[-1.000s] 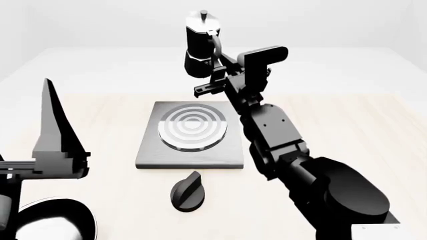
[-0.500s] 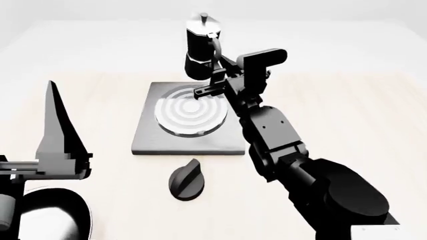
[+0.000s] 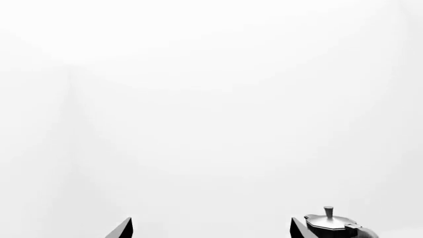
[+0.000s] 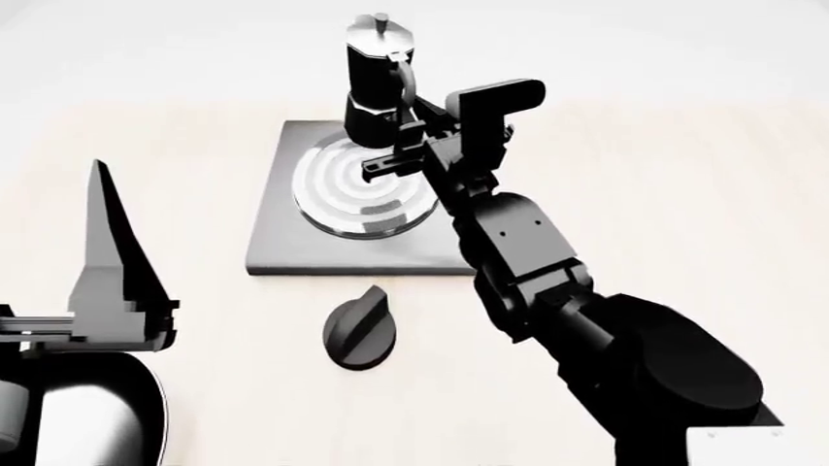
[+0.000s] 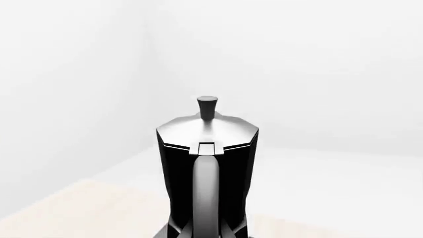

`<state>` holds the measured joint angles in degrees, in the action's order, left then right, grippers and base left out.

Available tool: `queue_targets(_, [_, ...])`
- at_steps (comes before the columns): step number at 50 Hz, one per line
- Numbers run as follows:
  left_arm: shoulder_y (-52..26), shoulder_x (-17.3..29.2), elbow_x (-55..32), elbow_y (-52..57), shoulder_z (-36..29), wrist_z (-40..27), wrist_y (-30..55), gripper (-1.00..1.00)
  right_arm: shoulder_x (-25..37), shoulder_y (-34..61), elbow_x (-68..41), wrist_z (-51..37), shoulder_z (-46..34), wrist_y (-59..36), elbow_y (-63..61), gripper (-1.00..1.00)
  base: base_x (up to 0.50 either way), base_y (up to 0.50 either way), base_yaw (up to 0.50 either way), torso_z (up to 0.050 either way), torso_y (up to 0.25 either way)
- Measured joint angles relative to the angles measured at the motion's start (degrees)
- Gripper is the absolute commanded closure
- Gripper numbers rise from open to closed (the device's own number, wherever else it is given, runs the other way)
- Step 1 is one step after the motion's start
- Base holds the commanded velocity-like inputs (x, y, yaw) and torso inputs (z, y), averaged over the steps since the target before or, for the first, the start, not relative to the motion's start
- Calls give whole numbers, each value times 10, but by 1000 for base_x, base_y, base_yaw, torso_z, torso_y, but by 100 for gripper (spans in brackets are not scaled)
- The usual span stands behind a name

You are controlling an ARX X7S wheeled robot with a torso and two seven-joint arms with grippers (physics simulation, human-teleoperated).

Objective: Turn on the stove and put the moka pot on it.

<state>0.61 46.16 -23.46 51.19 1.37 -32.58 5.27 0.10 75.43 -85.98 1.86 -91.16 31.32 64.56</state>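
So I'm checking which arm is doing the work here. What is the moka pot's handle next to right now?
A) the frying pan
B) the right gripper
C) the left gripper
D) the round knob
B: in the head view the right gripper is at the handle of the moka pot, while the left gripper stands far off, open.

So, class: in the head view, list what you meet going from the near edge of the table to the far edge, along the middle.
Round black knob → grey stove plate → moka pot.
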Motion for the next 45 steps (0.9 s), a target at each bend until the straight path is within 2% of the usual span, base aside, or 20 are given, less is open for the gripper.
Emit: queue_targets(45, [10, -3, 4, -7, -1, 0, -13, -100, 1, 24, -1, -7, 12, 15, -23, 100, 0, 0, 0, 16, -119])
